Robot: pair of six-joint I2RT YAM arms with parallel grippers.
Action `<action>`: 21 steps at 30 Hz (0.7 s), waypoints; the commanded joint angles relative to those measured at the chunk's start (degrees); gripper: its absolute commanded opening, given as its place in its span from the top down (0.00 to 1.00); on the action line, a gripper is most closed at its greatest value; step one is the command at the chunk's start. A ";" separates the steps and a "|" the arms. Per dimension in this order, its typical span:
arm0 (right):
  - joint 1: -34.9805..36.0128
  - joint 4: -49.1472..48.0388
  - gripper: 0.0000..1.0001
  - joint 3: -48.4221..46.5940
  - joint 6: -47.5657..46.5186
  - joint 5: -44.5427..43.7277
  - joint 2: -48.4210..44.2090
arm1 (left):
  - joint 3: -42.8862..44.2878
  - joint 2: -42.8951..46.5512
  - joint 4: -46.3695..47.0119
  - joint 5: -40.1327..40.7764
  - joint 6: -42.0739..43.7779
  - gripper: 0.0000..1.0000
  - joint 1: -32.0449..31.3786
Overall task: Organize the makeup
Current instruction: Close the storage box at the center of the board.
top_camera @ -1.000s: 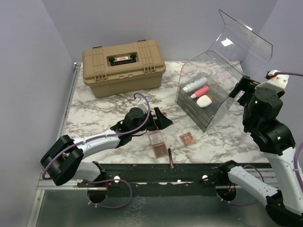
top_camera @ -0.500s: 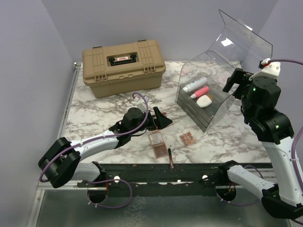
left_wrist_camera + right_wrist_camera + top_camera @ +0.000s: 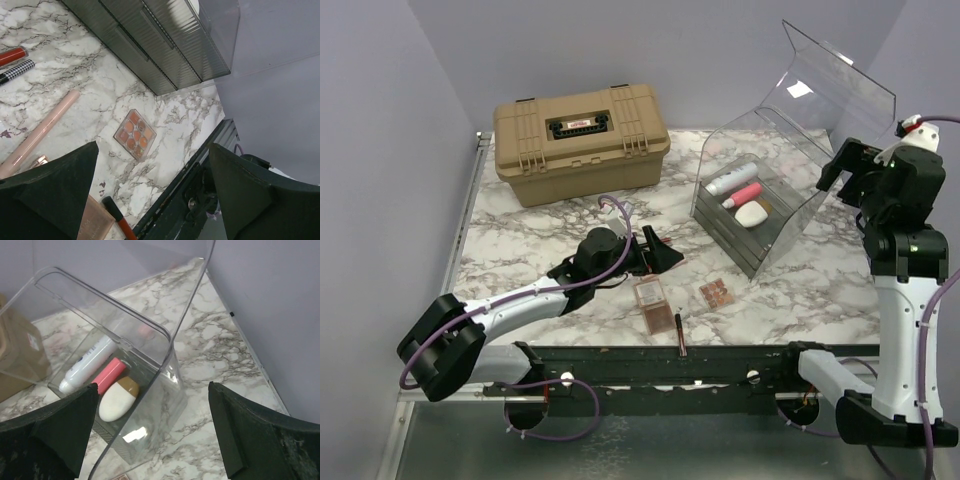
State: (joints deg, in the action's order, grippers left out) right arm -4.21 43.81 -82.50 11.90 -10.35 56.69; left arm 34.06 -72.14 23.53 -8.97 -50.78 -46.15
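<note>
Inside the clear bin (image 3: 775, 235), under its raised lid, lie a white tube (image 3: 732, 179), a pink tube (image 3: 743, 194) and a white oval piece (image 3: 751, 214). The right wrist view looks down on the same white tube (image 3: 87, 365), pink tube (image 3: 107, 376) and oval piece (image 3: 116, 399). My right gripper (image 3: 847, 166) hangs open, high beside the bin's right wall, holding nothing. On the marble lie a rose-gold palette (image 3: 651, 292), a small eyeshadow palette (image 3: 716, 292) and a red-black pencil (image 3: 680, 335). Low behind them, my left gripper (image 3: 660, 252) stands open and empty. Its wrist view shows the small palette (image 3: 135, 135) and a long pink stick (image 3: 40, 132).
A large tan hard case (image 3: 580, 140) stands shut at the back left. The bin's grey drawers (image 3: 150, 45) face the front. A red pencil (image 3: 12, 55) and a houndstooth one (image 3: 15, 70) lie near the left gripper. Purple walls close both sides; a black rail (image 3: 660, 365) runs along the front.
My right arm has shifted and turned slightly, staying beside the bin, its gripper still open. The left arm has barely shifted.
</note>
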 commanded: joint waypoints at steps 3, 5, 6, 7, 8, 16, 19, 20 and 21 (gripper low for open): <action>-2.92 -1.80 0.03 -1.09 3.33 7.51 -0.15 | 1.20 0.23 0.55 -0.93 2.73 0.06 -0.17; -3.61 -4.54 0.03 1.17 4.72 7.84 -0.95 | 2.07 -0.62 0.55 -1.94 3.24 0.06 -0.20; -4.07 -5.76 0.03 2.05 5.12 8.55 -1.22 | 2.46 -0.99 0.55 -2.50 3.57 0.06 -0.23; -4.69 -6.99 0.03 2.76 5.62 9.36 -1.42 | 2.87 -1.27 0.55 -2.79 3.85 0.06 -0.12; -5.46 -8.08 0.03 3.25 6.15 9.92 -1.49 | 3.24 -1.45 0.55 -2.83 4.05 0.06 -0.15; -16.24 -17.81 0.03 7.74 11.98 27.18 -0.51 | 9.20 -4.92 2.40 -4.50 4.11 0.06 -0.25; -17.75 -19.35 0.03 8.48 13.85 30.07 1.08 | 14.08 -7.34 3.76 -5.43 3.86 0.06 -0.95; -18.22 -20.44 0.03 9.21 14.45 31.06 1.54 | 15.80 -8.39 4.02 -5.69 4.16 0.06 -1.42; -18.73 -22.25 0.03 10.21 14.87 32.20 1.73 | 17.97 -9.49 4.08 -6.23 4.66 0.06 -1.93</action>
State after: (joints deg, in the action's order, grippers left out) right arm -21.54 28.51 -74.63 23.42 13.41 57.12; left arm 44.88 -78.39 24.43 -11.97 -47.29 -46.44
